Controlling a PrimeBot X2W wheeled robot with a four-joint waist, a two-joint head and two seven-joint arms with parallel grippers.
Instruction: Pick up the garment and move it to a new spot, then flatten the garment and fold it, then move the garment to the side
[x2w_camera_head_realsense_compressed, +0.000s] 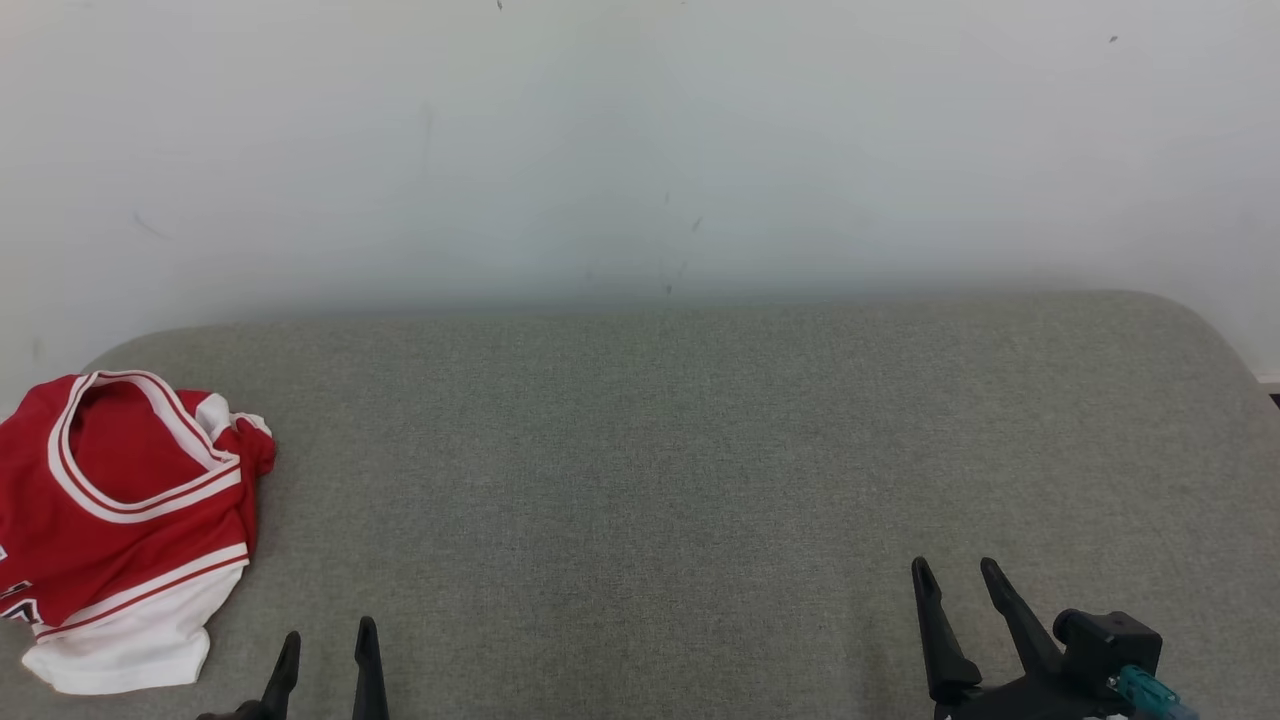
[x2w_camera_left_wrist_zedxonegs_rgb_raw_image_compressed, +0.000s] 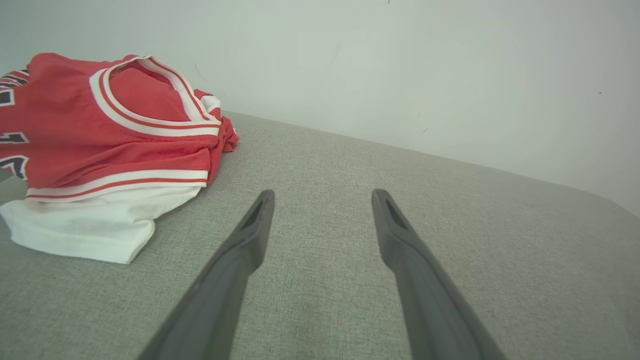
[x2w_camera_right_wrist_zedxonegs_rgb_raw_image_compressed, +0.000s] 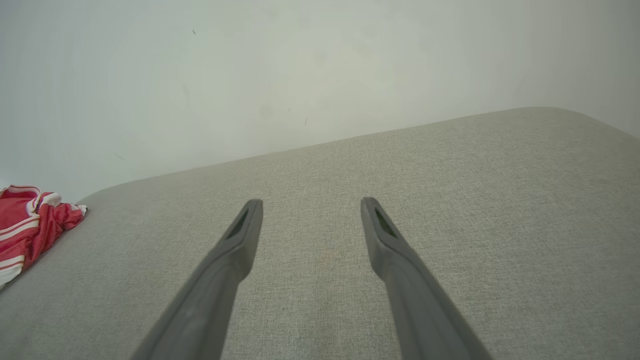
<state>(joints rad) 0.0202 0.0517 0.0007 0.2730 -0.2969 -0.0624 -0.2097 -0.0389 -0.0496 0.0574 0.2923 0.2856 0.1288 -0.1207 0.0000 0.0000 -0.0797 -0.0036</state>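
The garment (x2w_camera_head_realsense_compressed: 120, 520) is a red jersey with white trim and a white hem, lying bunched at the left edge of the grey cushioned surface (x2w_camera_head_realsense_compressed: 650, 450). In the left wrist view the garment (x2w_camera_left_wrist_zedxonegs_rgb_raw_image_compressed: 105, 150) sits up and to the left of my fingers, apart from them. My left gripper (x2w_camera_head_realsense_compressed: 328, 645) stands open at the lower left, just right of the garment's hem, holding nothing. At the lower right my right gripper (x2w_camera_head_realsense_compressed: 955, 572) is open too, far from the cloth. The right wrist view catches a corner of the garment (x2w_camera_right_wrist_zedxonegs_rgb_raw_image_compressed: 30, 225) at its left edge.
A pale wall (x2w_camera_head_realsense_compressed: 640, 150) rises right behind the grey surface. The surface's back corners are rounded, and its right edge (x2w_camera_head_realsense_compressed: 1235, 350) drops off near the wall. Bare grey fabric stretches between the two grippers.
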